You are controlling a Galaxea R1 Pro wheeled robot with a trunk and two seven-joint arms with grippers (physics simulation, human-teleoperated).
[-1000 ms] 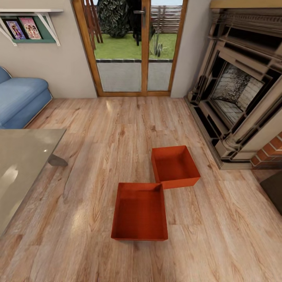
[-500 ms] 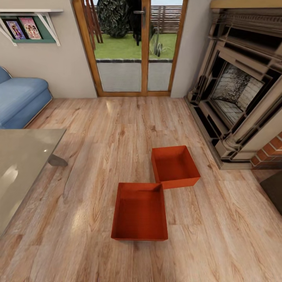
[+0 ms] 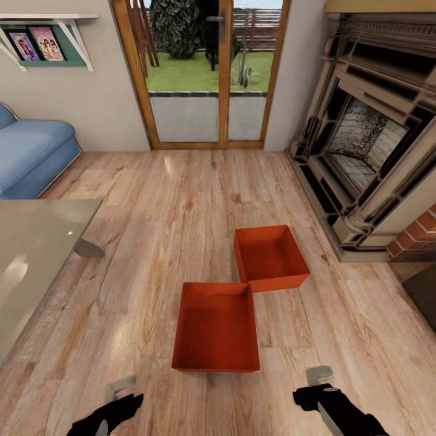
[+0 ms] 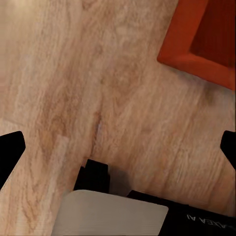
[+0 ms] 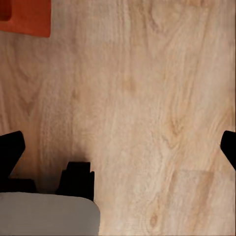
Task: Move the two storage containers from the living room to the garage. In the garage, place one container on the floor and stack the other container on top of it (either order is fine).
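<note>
Two orange-red storage containers sit on the light wood-plank floor (image 3: 151, 200) of the living room, between a glass-topped table (image 3: 36, 254) and an ornate stone fireplace (image 3: 369, 151). The nearer container (image 3: 216, 327) lies just ahead of the robot; the farther container (image 3: 269, 257) touches it corner to corner, angled toward the fireplace. Wood-framed glass doors (image 3: 203, 72) and a blue sofa (image 3: 30, 154) close the background.

Both arms enter at the foot of the head view: the left gripper (image 3: 112, 412) and the right gripper (image 3: 330, 402) flank the nearer bin, clear of it. In each wrist view the dark fingertips stand at opposite edges with bare floor between them, so both grippers are spread wide and hold nothing.

The bins look light, stiff and thin-walled, with no handles; the likeliest hold is a pinch on the rim of a side wall, one from each side.

The left wrist camera catches a corner of the nearer container (image 4: 201, 44) close up; the right wrist camera clips a sliver of orange wall (image 5: 24, 17). The head view alone gives the layout of the room.
</note>
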